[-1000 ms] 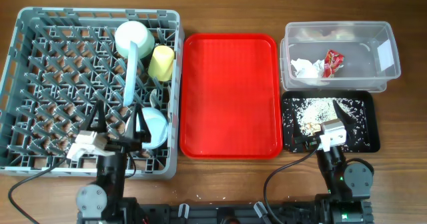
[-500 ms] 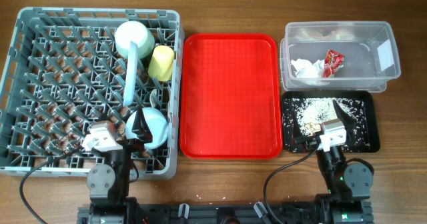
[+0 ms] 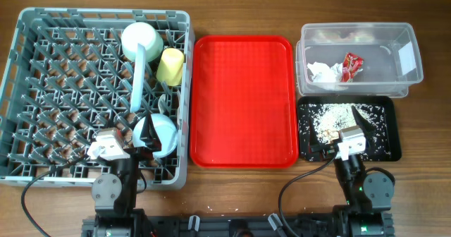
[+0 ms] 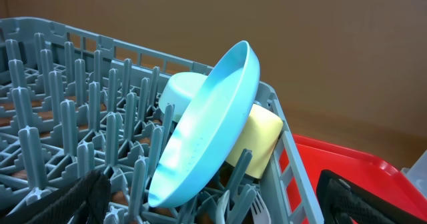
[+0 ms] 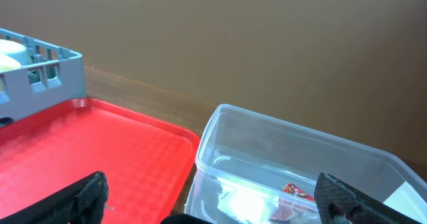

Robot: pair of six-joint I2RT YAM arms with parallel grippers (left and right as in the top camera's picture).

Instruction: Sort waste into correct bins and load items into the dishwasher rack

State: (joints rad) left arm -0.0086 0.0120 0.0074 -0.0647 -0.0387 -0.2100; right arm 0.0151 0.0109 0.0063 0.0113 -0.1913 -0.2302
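Note:
The grey dishwasher rack (image 3: 42, 89) holds a pale green bowl (image 3: 139, 41), an upright pale blue plate (image 3: 139, 82), a yellow cup (image 3: 170, 65) and a pale blue bowl (image 3: 163, 133). My left gripper (image 3: 137, 140) is open and empty at the rack's front, beside the blue bowl. Its wrist view shows the plate (image 4: 207, 131), green bowl (image 4: 180, 91), cup (image 4: 260, 134) and a white fork (image 4: 257, 207) ahead of the jaws (image 4: 217, 212). My right gripper (image 3: 331, 144) is open and empty over the black tray (image 3: 391, 128), which holds rice scraps (image 3: 331, 118). The napkin (image 3: 323, 72) and red wrapper (image 3: 351, 64) lie in the clear tub (image 3: 394, 32).
The red serving tray (image 3: 243, 99) lies between the rack and the bins. The right wrist view shows that tray (image 5: 100, 151), the tub (image 5: 280, 151) with the wrapper (image 5: 293, 191), and a rack corner (image 5: 40, 64).
The left gripper shifted a little to the right toward the blue bowl a second ago, then stayed still. The right arm has not moved.

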